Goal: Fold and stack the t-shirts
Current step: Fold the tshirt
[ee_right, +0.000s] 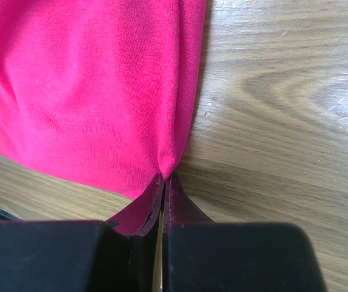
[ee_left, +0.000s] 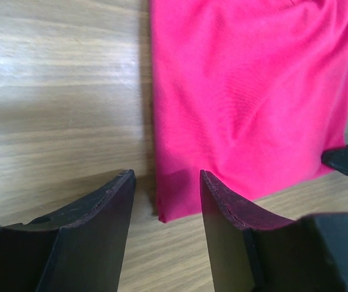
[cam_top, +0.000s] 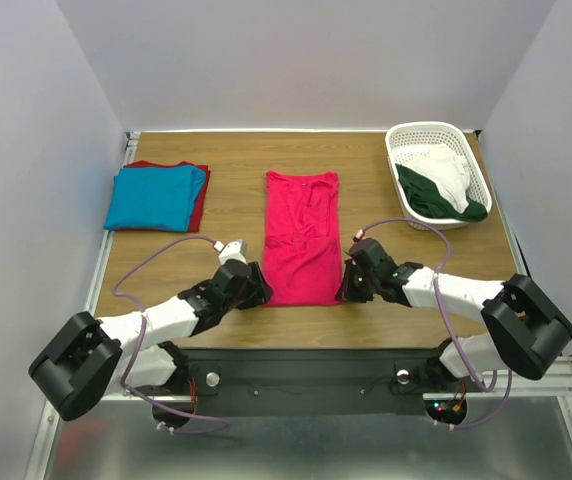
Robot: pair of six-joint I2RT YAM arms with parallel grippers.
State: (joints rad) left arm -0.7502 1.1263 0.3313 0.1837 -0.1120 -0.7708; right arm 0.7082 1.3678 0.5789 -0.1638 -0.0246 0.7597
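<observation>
Bright even overhead light, faint soft shadows, wrist views slightly soft

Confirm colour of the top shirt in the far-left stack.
Turquoise-blue folded cotton t-shirt, over a dark red t-shirt; clearest in the top external view.

Before me my wooden table carries a pink shirt midway, a dark red shirt far left, a white basket far right

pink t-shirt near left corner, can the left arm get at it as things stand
Probably yes: the left gripper is open, its jaws either side of the near left corner of the pink t-shirt, and nothing lies in between on the table.
</observation>
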